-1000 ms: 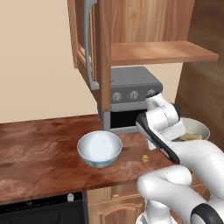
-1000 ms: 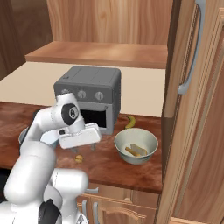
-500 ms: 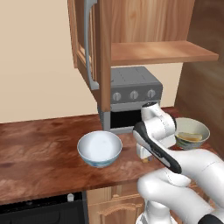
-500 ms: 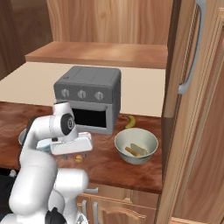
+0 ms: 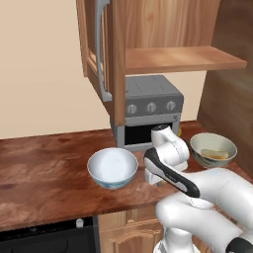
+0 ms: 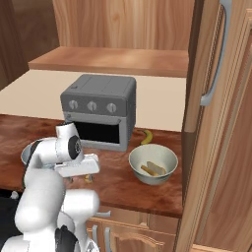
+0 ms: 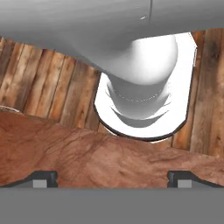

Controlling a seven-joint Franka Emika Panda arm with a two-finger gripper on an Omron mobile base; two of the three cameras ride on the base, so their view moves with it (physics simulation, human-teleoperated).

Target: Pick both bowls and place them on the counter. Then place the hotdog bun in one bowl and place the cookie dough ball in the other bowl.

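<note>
White with blue outside, one bowl [image 5: 112,167] stood empty near the counter's [image 5: 44,173] front edge; the pale green bowl [image 6: 153,165] beside the oven [image 6: 99,110] held the hotdog bun [image 6: 151,170]. The gripper [image 6: 78,169] hung spread wide, holding nothing, low over the cookie dough ball [image 6: 89,178], apparently to collect it.

No text, label, brand, number or sign could be read in any view. The front of the grey toaster oven [image 5: 150,106], at the centre of the left base view, was seen to carry three round knobs, but no markings could be made out on or around them.
</note>
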